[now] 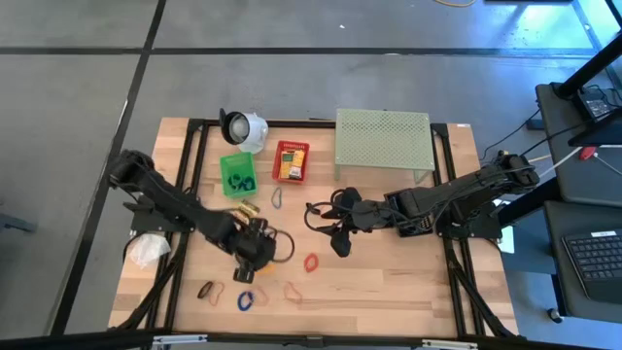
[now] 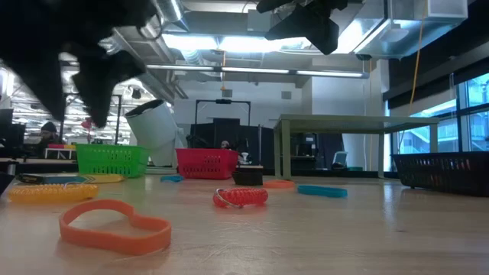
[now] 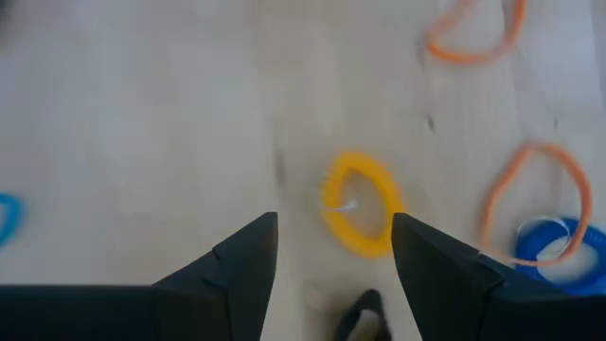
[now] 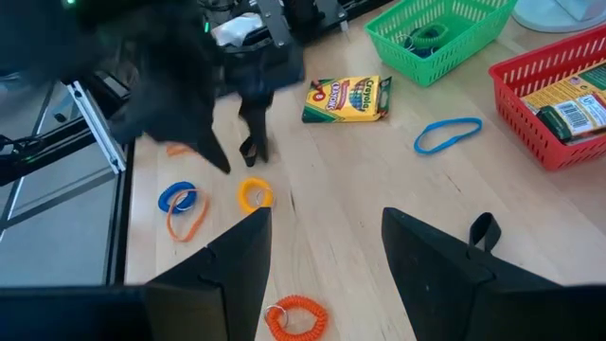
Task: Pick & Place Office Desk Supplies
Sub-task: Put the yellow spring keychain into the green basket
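My left gripper (image 3: 333, 223) is open and hovers over a yellow coiled loop (image 3: 360, 204) that lies flat on the wood; its fingers stand on either side, above it. In the high view this gripper (image 1: 255, 248) is near the table's middle-left. My right gripper (image 4: 327, 216), also open, hangs in the air over the table's middle (image 1: 335, 233) and holds nothing. A yellow-and-green crayon box (image 4: 347, 98) lies flat beside the green basket (image 4: 445, 33). Another crayon box sits in the red basket (image 4: 559, 95). A blue band (image 4: 447, 134) and a red coil (image 1: 311, 262) lie loose.
Orange (image 3: 530, 189) and blue (image 3: 559, 256) bands lie close to the yellow loop, with more bands near the table's front edge (image 1: 245, 299). The pale green perforated shelf (image 1: 383, 141) and the white round object (image 1: 243, 128) stand at the far side.
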`<act>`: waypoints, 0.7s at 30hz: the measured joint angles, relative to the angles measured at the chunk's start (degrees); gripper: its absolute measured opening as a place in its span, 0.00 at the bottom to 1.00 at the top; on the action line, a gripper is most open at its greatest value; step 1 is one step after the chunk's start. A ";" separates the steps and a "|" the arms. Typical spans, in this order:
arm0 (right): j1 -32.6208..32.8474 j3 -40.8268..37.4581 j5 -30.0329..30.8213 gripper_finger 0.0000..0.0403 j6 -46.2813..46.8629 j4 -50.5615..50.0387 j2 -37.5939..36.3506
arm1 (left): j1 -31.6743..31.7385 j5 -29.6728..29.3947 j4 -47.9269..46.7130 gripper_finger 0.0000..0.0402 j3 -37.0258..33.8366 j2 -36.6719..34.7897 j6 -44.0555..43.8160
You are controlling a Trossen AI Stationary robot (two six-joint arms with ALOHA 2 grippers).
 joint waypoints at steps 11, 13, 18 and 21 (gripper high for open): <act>0.04 0.00 0.00 0.51 -0.09 0.02 0.00 | -5.06 -1.72 -3.25 0.51 8.07 14.51 2.99; 0.16 -0.01 0.00 0.51 -0.12 0.04 0.00 | -5.18 -2.59 -4.98 0.51 9.61 16.49 3.96; 0.89 0.00 0.00 0.51 -0.28 0.26 0.00 | -4.69 -5.70 -6.36 0.51 11.97 19.32 4.95; 1.49 -0.01 0.00 0.51 -0.28 0.33 0.00 | -4.13 -3.65 -6.48 0.51 12.02 19.61 4.85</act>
